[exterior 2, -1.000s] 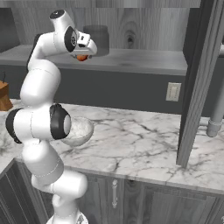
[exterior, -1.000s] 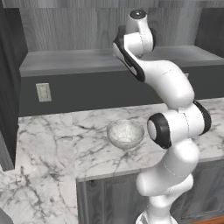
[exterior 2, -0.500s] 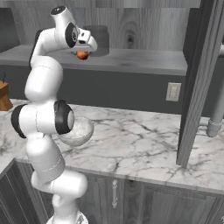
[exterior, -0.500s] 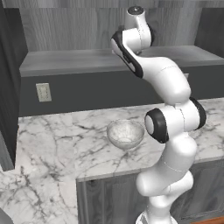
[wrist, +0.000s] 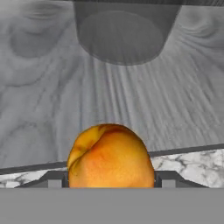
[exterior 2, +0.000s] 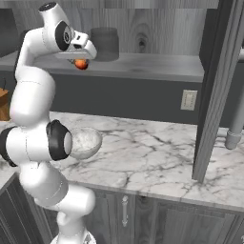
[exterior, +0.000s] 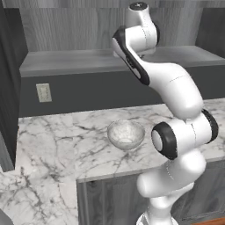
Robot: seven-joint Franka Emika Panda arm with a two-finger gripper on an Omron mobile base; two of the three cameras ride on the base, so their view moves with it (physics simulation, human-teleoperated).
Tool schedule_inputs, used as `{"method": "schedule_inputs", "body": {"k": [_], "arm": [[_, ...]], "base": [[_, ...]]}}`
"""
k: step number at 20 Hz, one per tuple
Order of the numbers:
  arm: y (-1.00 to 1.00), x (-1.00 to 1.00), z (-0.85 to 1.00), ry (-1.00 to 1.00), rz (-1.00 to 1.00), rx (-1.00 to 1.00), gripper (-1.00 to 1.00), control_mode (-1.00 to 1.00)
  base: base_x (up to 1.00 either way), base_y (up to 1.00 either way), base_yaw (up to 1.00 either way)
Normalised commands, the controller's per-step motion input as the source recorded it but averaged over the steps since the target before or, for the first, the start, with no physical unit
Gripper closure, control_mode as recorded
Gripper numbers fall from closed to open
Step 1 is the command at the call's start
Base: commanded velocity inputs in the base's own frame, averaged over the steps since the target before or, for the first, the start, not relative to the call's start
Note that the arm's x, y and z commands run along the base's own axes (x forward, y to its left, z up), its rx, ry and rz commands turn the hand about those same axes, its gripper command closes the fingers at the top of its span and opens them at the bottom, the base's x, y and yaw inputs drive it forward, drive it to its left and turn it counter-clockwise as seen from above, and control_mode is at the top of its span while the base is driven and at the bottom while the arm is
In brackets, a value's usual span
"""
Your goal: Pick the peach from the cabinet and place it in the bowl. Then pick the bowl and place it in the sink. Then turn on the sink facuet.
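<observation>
The peach (wrist: 109, 157), orange-red with a yellowish patch, is held in my gripper, lifted off the cabinet shelf (exterior 2: 143, 64). My gripper (wrist: 111, 179) reaches down over it, and both dark fingertips (wrist: 54, 180) press against its sides. From the right base view the peach (exterior 2: 81, 64) shows just under the hand, with the gripper (exterior 2: 81, 60) straddling it. On the marble counter below stands the whitish-grey bowl (exterior: 126, 134), partly hidden behind my arm in the right base view (exterior 2: 86, 142). Neither the sink nor the faucet is in view.
A dark grey cylindrical jar (exterior 2: 104, 44) stands on the shelf just behind the peach (wrist: 122, 30). An open cabinet door panel (exterior 2: 214, 90) hangs down at the right. A wall outlet (exterior: 43, 92) sits under the shelf. The marble counter (exterior: 52, 140) spreads left of the bowl.
The fingers have come together from wide open onto the peach's sides. The arm has shifted slightly while the hand lifts the peach and draws it back from the shelf.
</observation>
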Motion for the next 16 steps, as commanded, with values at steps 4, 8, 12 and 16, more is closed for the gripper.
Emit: {"method": "schedule_inputs", "body": {"k": [4,8,12,16], "arm": [[0.11,-1.0,-0.34,-0.09,0.0,0.0,1.0,-1.0],[0.03,-1.0,-0.34,-0.04,0.0,0.05,1.0,-1.0],[0.03,-1.0,-0.36,0.01,0.0,0.1,1.0,-1.0],[0.06,-1.0,-0.48,0.21,-0.04,0.1,1.0,-1.0]], "base": [[0.0,0.0,0.0],[0.0,0.0,0.0],[0.0,0.0,0.0],[0.0,0.0,0.0]]}}
